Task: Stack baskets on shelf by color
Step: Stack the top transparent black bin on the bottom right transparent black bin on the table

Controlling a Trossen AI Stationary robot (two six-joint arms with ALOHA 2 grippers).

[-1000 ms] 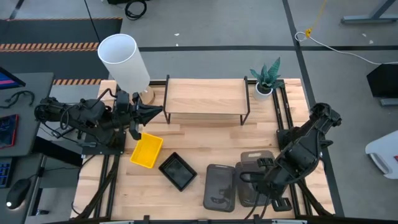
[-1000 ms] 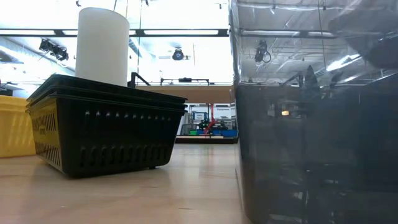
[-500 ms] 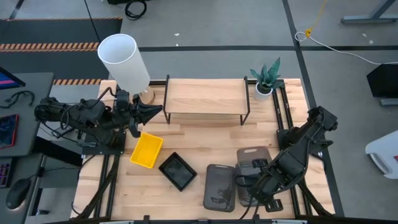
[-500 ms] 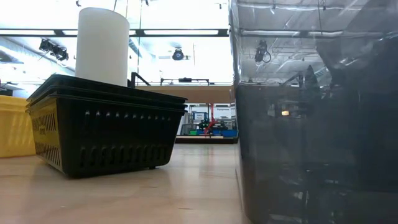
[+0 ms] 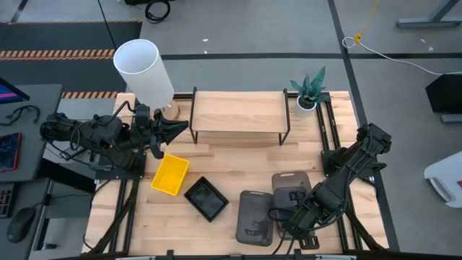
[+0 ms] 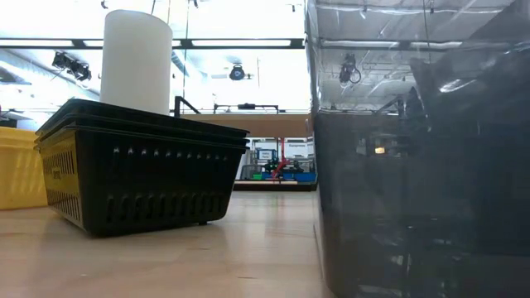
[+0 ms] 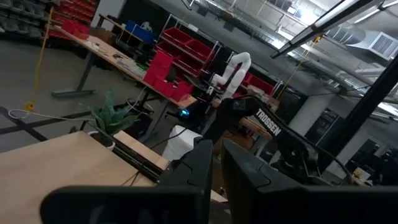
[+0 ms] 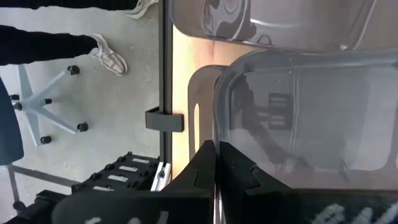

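Observation:
The shelf (image 5: 238,112) stands at the table's far middle, its top bare. A yellow basket (image 5: 170,175) and a black slotted basket (image 5: 206,198) lie on the table left of centre. Two large grey baskets lie near the front edge, one on the left (image 5: 254,217) and one on the right (image 5: 291,186). My right gripper (image 5: 280,215) is shut on the right one, which seems to lie over another grey tray (image 8: 193,93). My left gripper (image 5: 173,128) is shut and empty, level beside the shelf's left legs. My right gripper pinches the right grey basket's side wall at its rim (image 8: 216,112), close to a rounded corner. One finger is inside the basket and one outside. The fingers reach in from the table's right, slanting down. I cannot tell whether the basket is off the table.
A white cylinder (image 5: 143,68) stands at the far left corner and a small potted plant (image 5: 309,90) at the shelf's right end. In the low view the grey basket (image 6: 414,207) fills the right half, with the black (image 6: 137,174) and yellow (image 6: 21,174) baskets beside it.
My right gripper has gone toward the table's left and near edges. The right grey basket has slid a little to the left with it, closer to the left grey one.

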